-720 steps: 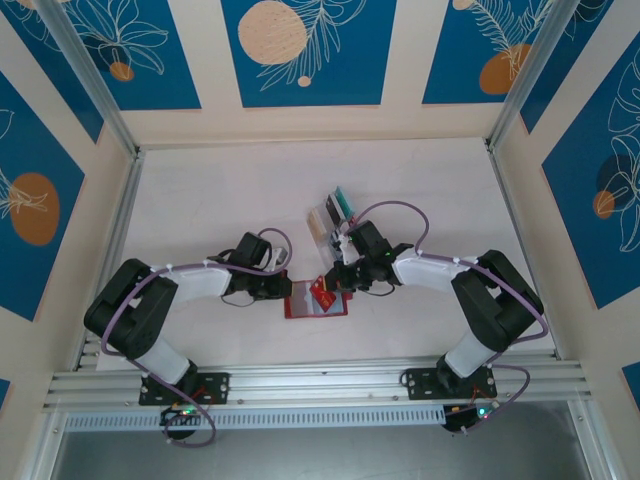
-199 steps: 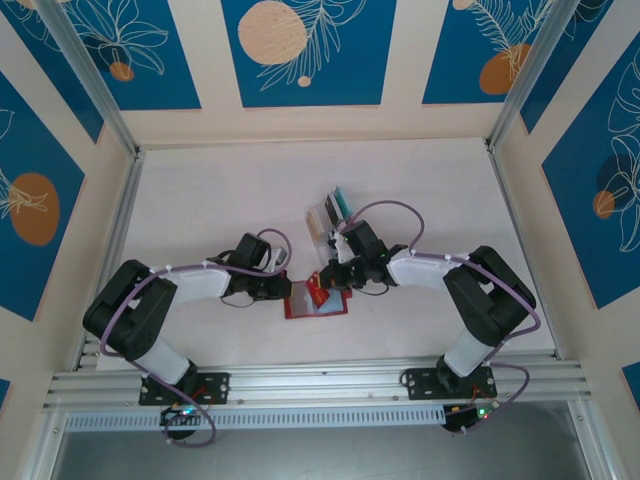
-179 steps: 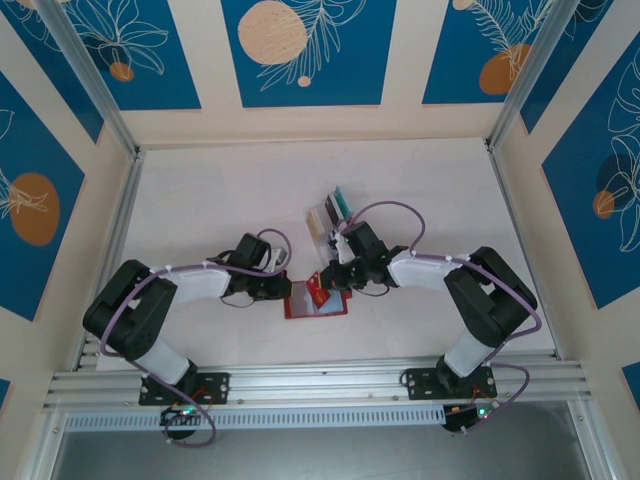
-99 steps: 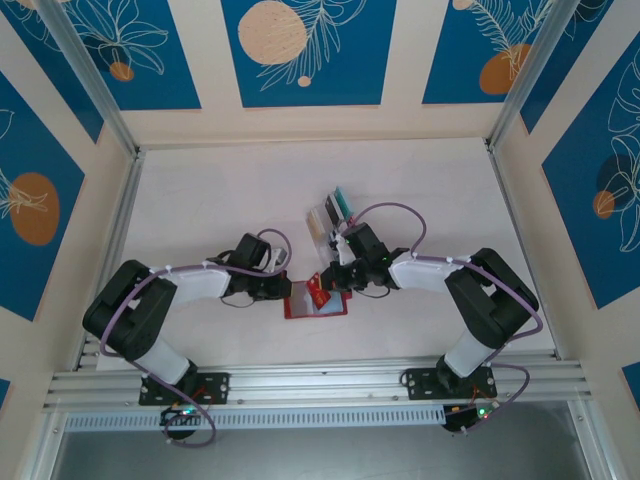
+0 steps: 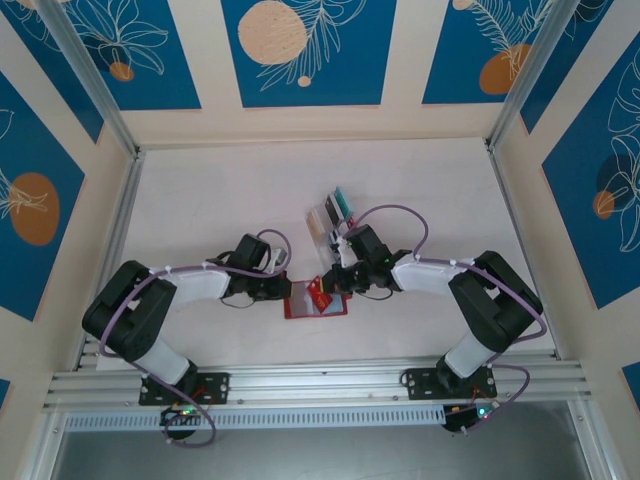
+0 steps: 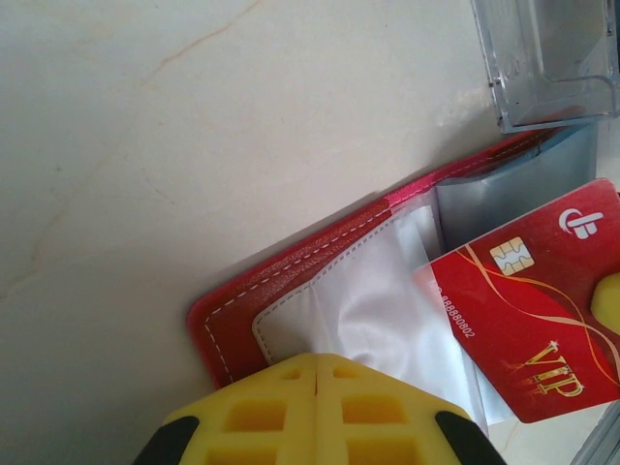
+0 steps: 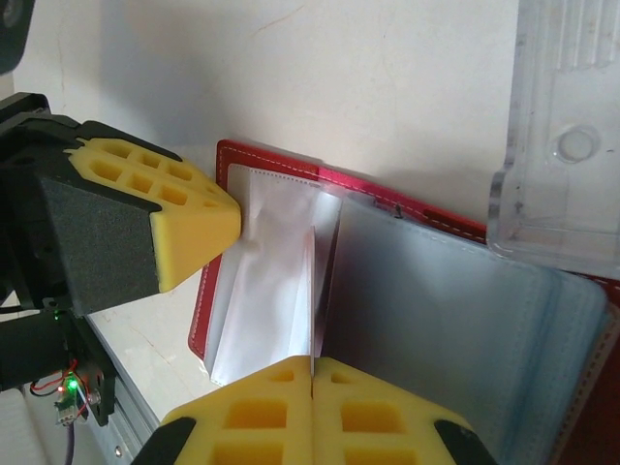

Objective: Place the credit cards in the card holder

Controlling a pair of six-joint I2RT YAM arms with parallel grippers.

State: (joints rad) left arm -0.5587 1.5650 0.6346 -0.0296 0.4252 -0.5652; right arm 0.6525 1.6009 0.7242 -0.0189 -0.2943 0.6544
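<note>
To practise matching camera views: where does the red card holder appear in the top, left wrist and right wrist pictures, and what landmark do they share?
Top external: card holder lies open at centre, between the two arms.
Left wrist: card holder spans lower middle to right edge.
Right wrist: card holder runs from centre to lower right.
Shared landmark: clear plastic rack at its far edge.

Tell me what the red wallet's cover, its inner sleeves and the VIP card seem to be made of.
The card holder cover: looks like red leather or faux leather, matte, with pale stitching along the edge; which one is unclear. The inner sleeves: thin translucent plastic film, glossy, slightly wrinkled. The red card: likely rigid plastic, smooth and shiny, with printed gold lettering and a metallic chip.
</note>
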